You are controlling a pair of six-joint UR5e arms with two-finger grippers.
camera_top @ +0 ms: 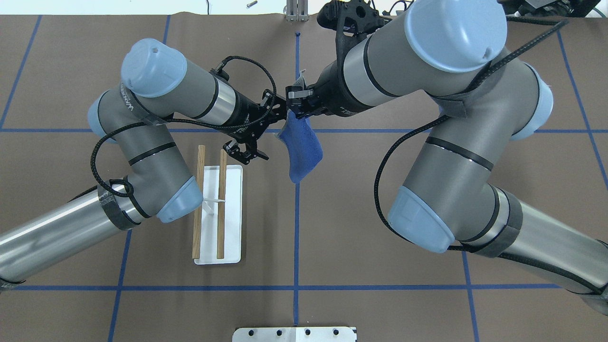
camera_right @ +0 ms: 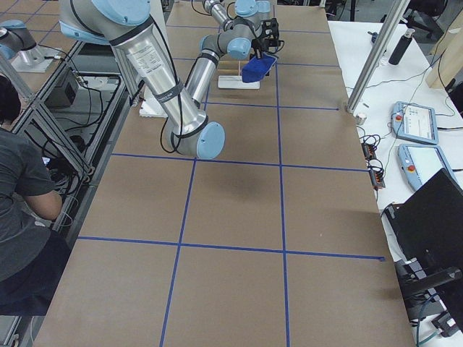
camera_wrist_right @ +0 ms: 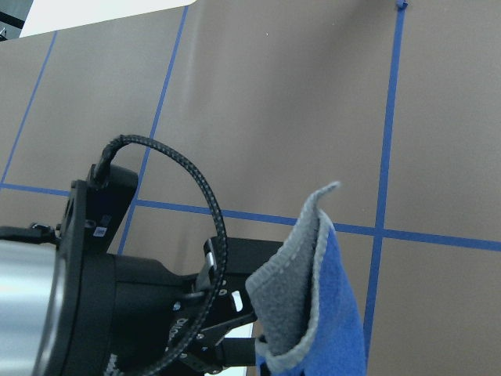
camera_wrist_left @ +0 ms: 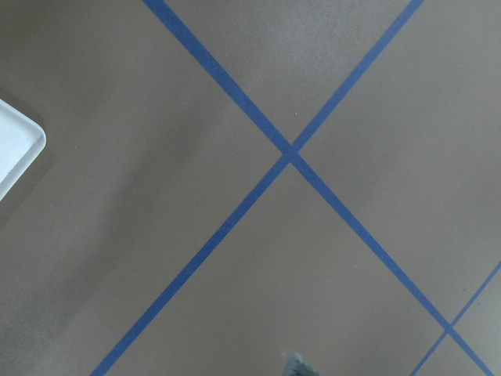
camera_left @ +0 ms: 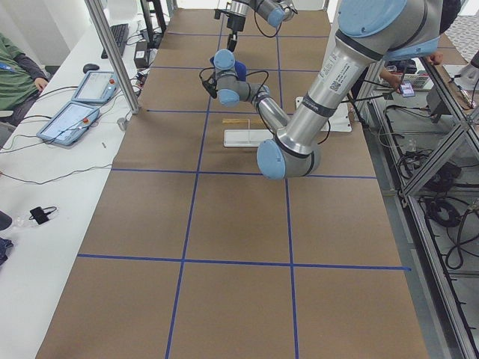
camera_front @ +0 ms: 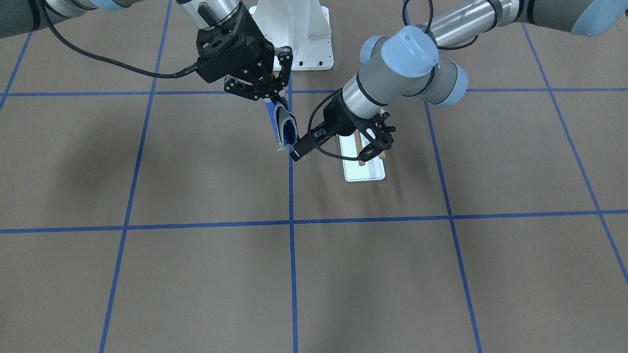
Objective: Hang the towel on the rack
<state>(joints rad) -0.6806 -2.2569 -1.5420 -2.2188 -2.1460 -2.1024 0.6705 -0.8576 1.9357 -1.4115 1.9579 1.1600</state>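
Note:
The towel (camera_top: 301, 147), blue with a grey underside, hangs in the air from my right gripper (camera_top: 295, 107), which is shut on its top edge above the table's centre line. It also shows in the front view (camera_front: 286, 128) and the right wrist view (camera_wrist_right: 313, 313). The rack (camera_top: 232, 223), a white base with two wooden rods (camera_top: 222, 199), lies left of the towel. My left gripper (camera_top: 244, 152) is open and empty above the rack's far end (camera_front: 365, 171), close beside the towel. A white corner of the rack base (camera_wrist_left: 16, 157) shows in the left wrist view.
The brown table has blue tape lines (camera_top: 296, 228). A white mounting plate (camera_top: 294, 334) sits at the robot's base. The two wrists are close together near the centre line. An operator (camera_right: 22, 195) sits beside the table, and control tablets (camera_left: 71, 120) lie on a side bench.

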